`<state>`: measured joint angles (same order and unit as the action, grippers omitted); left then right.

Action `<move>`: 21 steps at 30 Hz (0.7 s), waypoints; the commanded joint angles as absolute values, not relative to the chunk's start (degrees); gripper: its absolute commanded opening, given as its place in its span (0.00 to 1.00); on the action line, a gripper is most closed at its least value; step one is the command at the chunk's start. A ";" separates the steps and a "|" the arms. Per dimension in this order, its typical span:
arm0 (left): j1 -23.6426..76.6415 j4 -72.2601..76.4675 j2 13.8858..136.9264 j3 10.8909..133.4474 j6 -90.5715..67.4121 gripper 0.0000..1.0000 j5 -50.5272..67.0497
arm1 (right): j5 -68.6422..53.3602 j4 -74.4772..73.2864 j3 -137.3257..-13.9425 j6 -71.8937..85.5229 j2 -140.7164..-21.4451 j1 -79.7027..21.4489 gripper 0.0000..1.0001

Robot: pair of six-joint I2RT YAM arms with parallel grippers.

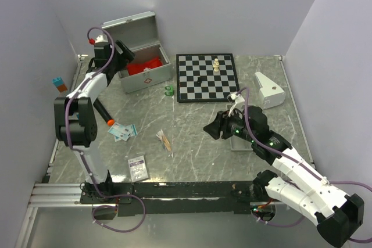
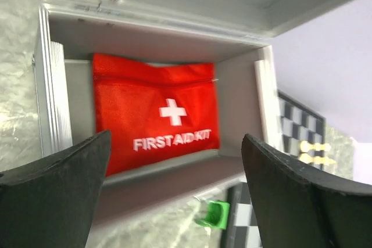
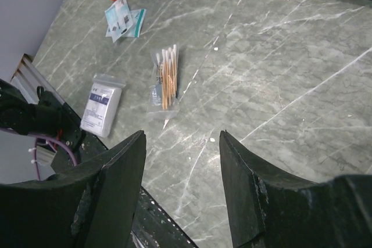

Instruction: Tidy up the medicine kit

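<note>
The silver metal medicine kit (image 1: 147,79) stands open at the back left, lid up, with the red first-aid pouch (image 1: 145,65) inside; the pouch (image 2: 154,117) fills the left wrist view, white cross up. My left gripper (image 1: 127,52) hovers open and empty over the case's left end. My right gripper (image 1: 213,129) is open and empty above the table's middle right. Loose on the table lie a bag of cotton swabs (image 3: 164,78), a white gauze packet (image 3: 101,103), teal sachets (image 3: 122,18) and a black tube with an orange cap (image 1: 103,112).
A chessboard (image 1: 207,76) with a few pieces lies right of the case, a small green item (image 1: 168,90) between them. A white device (image 1: 269,89) sits at the back right. A blue-and-orange block (image 1: 59,83) is by the left wall. A grey tray (image 1: 240,142) lies under my right arm.
</note>
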<state>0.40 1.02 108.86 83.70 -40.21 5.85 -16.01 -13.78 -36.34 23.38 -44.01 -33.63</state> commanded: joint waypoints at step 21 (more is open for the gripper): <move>13.80 -5.10 110.81 94.29 -25.24 0.97 -11.86 | -15.91 -13.10 -37.00 24.43 -42.45 -34.28 0.59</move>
